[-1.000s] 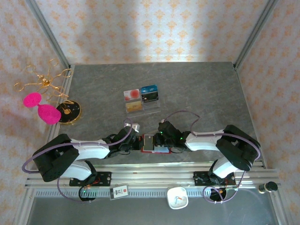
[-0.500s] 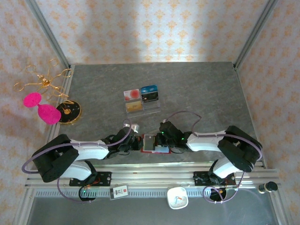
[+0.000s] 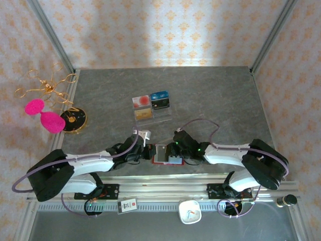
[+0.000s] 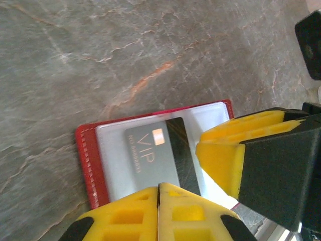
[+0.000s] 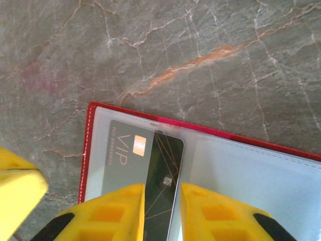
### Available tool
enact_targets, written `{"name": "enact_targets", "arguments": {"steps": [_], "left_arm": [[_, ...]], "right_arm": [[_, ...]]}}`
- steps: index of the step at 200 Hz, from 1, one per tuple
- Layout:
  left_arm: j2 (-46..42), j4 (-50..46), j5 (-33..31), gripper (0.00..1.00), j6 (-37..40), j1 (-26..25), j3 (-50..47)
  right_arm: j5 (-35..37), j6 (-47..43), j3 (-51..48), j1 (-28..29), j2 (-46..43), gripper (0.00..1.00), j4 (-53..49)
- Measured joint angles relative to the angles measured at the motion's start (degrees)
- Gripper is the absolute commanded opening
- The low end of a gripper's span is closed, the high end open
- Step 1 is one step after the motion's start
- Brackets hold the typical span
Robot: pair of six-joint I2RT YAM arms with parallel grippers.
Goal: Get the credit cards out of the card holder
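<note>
At tabletop 6 o'clock: VIP credit card on open card holder; left hand pinched shut, right hand slightly parted over it.

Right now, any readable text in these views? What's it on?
"VIP": on the grey-and-black plastic card in the pale sleeve of the red folding leather-like card holder; legible in both wrist views.
Small print line beside "VIP": "NO BOUNDARIES".
Three small cards on the clear acrylic stand: print too small to read.
White tag on the front rail: too small to read.
</note>
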Motion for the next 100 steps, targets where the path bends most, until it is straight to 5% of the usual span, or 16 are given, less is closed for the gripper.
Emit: {"name": "enact_targets", "arguments": {"steps": [100], "left_arm": [[9.3, 2.6, 0.9, 0.02, 1.1, -0.2, 1.6]], "right_arm": [[-2.8, -0.2, 0.0, 0.0, 3.1, 0.24, 1.9]]}}
